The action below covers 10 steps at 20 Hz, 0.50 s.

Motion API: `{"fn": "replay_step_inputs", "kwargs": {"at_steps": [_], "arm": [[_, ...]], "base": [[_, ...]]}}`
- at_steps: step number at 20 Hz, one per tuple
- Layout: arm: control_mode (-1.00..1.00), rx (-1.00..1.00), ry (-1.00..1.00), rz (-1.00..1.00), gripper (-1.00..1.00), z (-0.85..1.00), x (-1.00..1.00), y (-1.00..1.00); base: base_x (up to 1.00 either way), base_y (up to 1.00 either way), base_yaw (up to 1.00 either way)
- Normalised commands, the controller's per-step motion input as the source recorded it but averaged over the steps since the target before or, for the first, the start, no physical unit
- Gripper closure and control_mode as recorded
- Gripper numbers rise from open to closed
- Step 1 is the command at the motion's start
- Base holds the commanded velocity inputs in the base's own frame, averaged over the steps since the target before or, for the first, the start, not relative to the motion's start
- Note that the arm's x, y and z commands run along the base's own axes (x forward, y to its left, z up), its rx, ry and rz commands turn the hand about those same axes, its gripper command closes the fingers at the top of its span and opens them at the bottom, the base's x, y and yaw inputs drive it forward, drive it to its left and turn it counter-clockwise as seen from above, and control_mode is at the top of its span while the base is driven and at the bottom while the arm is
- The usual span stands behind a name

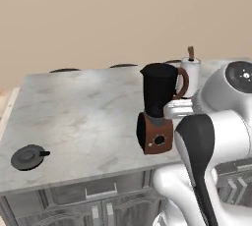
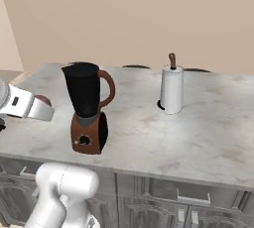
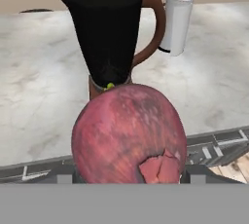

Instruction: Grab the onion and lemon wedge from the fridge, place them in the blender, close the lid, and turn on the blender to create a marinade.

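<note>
The onion (image 3: 129,133), a reddish-maroon ball, fills the near part of the hand view, with my gripper (image 2: 45,107) shut on it; its fingers are mostly hidden behind it. From the right base camera, the onion (image 2: 43,100) hangs just left of the blender (image 2: 87,105), above the counter's front edge. The blender (image 1: 158,107), a black jug on a reddish-brown base, stands uncovered. The lid (image 1: 29,157) lies flat at the counter's front left corner. A tiny yellow-green speck (image 3: 110,86) shows at the jug's foot; I cannot tell if it is the lemon wedge. The fridge is out of view.
A white paper towel roll (image 2: 171,89) on a brown post stands behind and to the right of the blender. The grey marble counter (image 1: 74,107) spreads wide between blender and lid. Cabinet fronts and drawers run below its front edge.
</note>
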Motion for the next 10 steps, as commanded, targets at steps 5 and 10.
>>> {"fn": "replay_step_inputs", "kwargs": {"at_steps": [5, 10], "arm": [[-1.00, 0.00, 0.19, 0.00, 1.00, 0.99, 0.66, 0.18], [-1.00, -0.03, 0.51, 0.00, 1.00, 0.53, 1.00, 0.00]], "base": [[0.00, 0.00, 0.00], [0.00, 0.00, 0.00]]}}
